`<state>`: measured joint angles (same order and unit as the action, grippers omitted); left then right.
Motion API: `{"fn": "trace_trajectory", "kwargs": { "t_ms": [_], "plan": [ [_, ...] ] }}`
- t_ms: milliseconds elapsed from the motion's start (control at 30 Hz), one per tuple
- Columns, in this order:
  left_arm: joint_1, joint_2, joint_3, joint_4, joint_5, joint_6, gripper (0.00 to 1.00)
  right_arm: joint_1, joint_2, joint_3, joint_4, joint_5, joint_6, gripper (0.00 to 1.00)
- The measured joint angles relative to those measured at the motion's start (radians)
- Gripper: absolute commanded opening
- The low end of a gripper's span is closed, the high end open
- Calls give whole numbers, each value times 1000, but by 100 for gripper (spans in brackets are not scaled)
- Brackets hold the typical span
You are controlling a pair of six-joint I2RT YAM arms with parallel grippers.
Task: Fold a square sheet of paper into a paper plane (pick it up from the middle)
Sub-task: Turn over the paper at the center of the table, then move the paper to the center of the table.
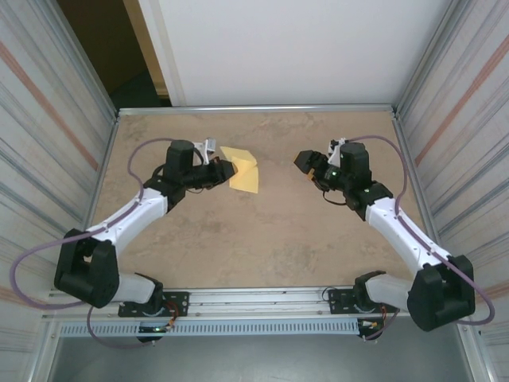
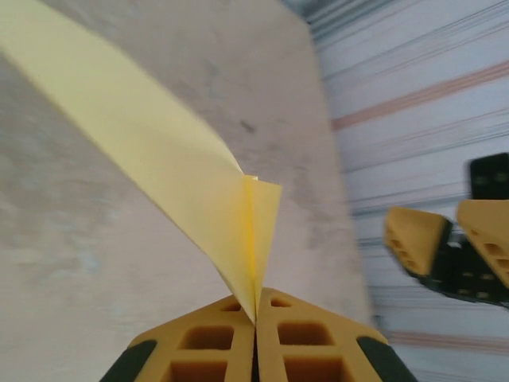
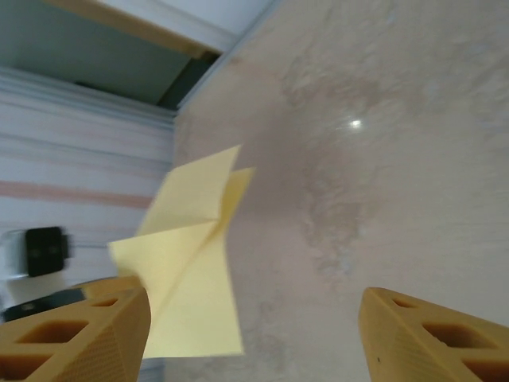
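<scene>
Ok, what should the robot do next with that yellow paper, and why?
Probably bring the right fingers across to the folded sheet's free edge. They stand open and well apart from it, while the left fingers are shut on the sheet's middle, so a second grip seems needed for folding.

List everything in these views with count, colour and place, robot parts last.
sheet of paper: one, pale yellow, partly folded, pinched in the left gripper, left of centre
table: one, beige marbled, under both arms
side panels: two, pale striped, left and right of the table
back wall: one, white, beyond the far edge
cables: two, purple, one along each arm
arms: two, white and black, based at the near edge
left gripper: one, orange fingers, shut on the paper
right gripper: one, orange fingers, open, apart from the paper
</scene>
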<state>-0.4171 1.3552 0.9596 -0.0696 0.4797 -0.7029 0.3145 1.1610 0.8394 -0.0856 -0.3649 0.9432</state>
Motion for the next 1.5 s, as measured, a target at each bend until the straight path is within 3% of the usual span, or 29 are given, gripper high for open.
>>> {"fn": "trace_trajectory", "kwargs": {
  "t_ms": [167, 367, 567, 733, 867, 1000, 1267, 1400, 1500],
  "plan": [
    [-106, 9, 200, -351, -382, 217, 10, -19, -37, 0, -115, 93, -57, 69],
    [-226, 166, 365, -614, -771, 342, 10, -50, -51, 0, -189, 160, -82, 68],
    [-314, 390, 423, -713, -974, 374, 10, -95, -91, 0, -220, 187, -84, 68],
    [-392, 560, 505, -750, -1035, 370, 12, -120, -140, -27, -232, 194, -84, 68],
    [-427, 630, 541, -740, -980, 346, 20, -146, -152, -52, -262, 195, -84, 68],
    [-421, 631, 527, -681, -816, 306, 28, -160, -174, -64, -282, 206, -84, 68],
    [-280, 525, 294, -353, -303, 166, 54, -154, -133, -65, -282, 186, -84, 69],
    [-187, 415, 190, -212, -124, 93, 59, -74, -26, -53, -283, 183, -84, 70],
    [-131, 321, 111, -114, -40, 48, 64, 40, 84, 2, -274, 185, -83, 64]
  ]
}}
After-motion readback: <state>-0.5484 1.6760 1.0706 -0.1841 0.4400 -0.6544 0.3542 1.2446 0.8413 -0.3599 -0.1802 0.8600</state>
